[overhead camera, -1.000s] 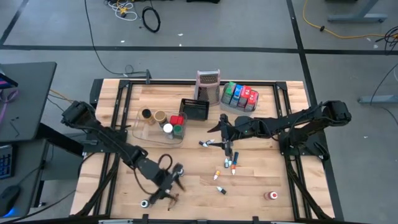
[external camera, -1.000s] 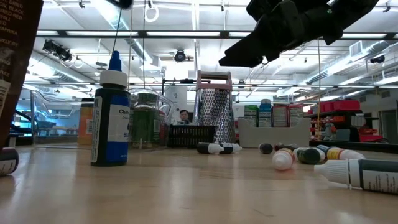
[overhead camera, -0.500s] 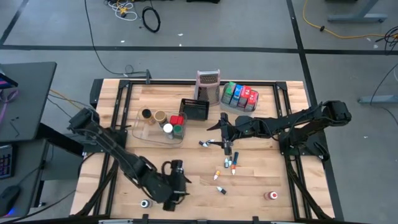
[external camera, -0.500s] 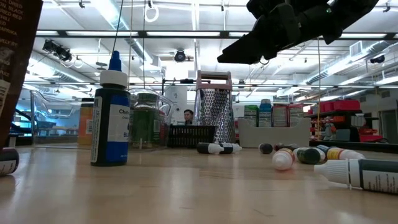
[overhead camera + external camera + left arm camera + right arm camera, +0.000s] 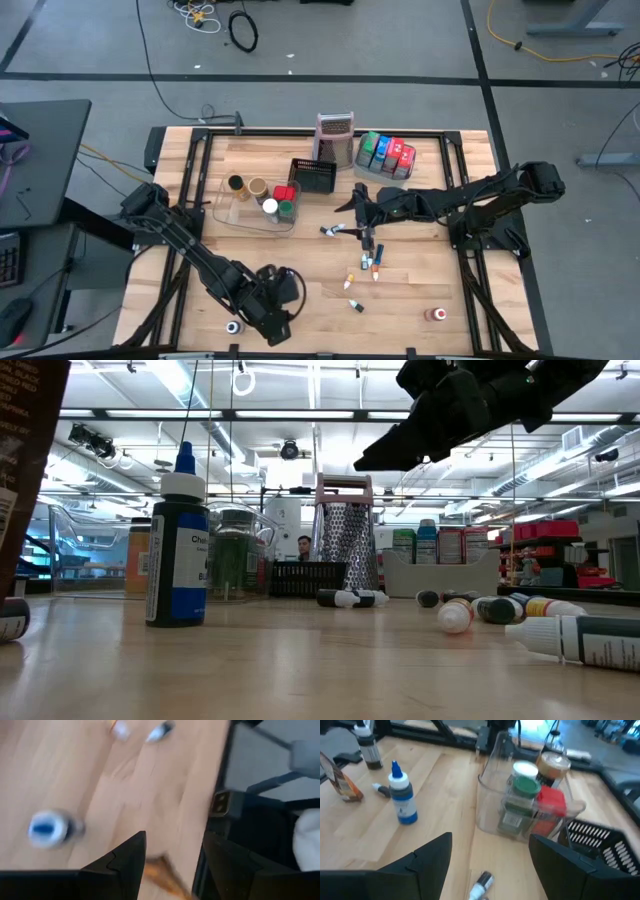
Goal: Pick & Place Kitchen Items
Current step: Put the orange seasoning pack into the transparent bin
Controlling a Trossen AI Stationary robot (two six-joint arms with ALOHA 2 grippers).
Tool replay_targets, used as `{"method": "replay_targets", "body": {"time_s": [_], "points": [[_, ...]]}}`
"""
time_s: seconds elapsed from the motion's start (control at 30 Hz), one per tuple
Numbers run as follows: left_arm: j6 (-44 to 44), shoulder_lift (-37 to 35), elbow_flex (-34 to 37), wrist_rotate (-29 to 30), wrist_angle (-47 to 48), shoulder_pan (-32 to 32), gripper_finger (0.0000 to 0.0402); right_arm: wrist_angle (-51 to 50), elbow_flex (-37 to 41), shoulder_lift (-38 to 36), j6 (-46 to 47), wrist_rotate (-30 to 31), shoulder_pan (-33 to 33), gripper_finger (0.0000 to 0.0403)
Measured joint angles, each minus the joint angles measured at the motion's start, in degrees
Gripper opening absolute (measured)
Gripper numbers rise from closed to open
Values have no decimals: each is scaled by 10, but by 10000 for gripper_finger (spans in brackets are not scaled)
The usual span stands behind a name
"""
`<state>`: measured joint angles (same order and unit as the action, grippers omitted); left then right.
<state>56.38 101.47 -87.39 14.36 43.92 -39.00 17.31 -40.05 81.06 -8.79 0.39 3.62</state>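
My left gripper (image 5: 280, 298) is open near the table's near edge; in its wrist view (image 5: 174, 850) a brown packet (image 5: 161, 872) shows between its fingers. A blue-capped bottle (image 5: 232, 326) stands upright to its left (image 5: 178, 540). My right gripper (image 5: 362, 222) hovers open over mid-table (image 5: 490, 845), beside a small bottle lying flat (image 5: 330, 232). Several tiny capped bottles (image 5: 368, 265) lie nearer, and a red jar (image 5: 435, 314) sits near the right corner. Lidded jars (image 5: 522, 795) stand in the clear tub (image 5: 258, 200). Coloured packets (image 5: 388, 152) stand in the grey tray. My left gripper has the brown packet's edge (image 5: 165, 876) below its open fingers, coming from above. Whether a finger touches it I cannot tell, since the view is blurred.
The silvery box grater (image 5: 335, 138) and the black mesh basket (image 5: 313, 175) stand at the far side. A dark-capped bottle (image 5: 368, 747) stands beyond the blue one. Bare wood lies between the two grippers and toward the near right.
My left arm has stayed by the table's near edge and its gripper has turned about over the brown packet, which is now hidden under it in the high view. My right arm has kept still.
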Motion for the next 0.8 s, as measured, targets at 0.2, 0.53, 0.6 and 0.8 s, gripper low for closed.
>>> {"method": "replay_targets", "body": {"time_s": [0.2, 0.53, 0.6, 0.8], "points": [[46, 0, 14, -30, -2, 2, 208, -15, 0, 0, -9, 0, 0, 275], [52, 16, 15, -31, 22, -3, 208, -9, 0, 0, -12, 1, 0, 275], [53, 28, 14, -36, 6, -4, 208, -9, 0, 0, -16, 2, 0, 275], [34, 52, 16, -87, 26, -4, 208, -9, 0, 0, -16, 2, 0, 275]]}}
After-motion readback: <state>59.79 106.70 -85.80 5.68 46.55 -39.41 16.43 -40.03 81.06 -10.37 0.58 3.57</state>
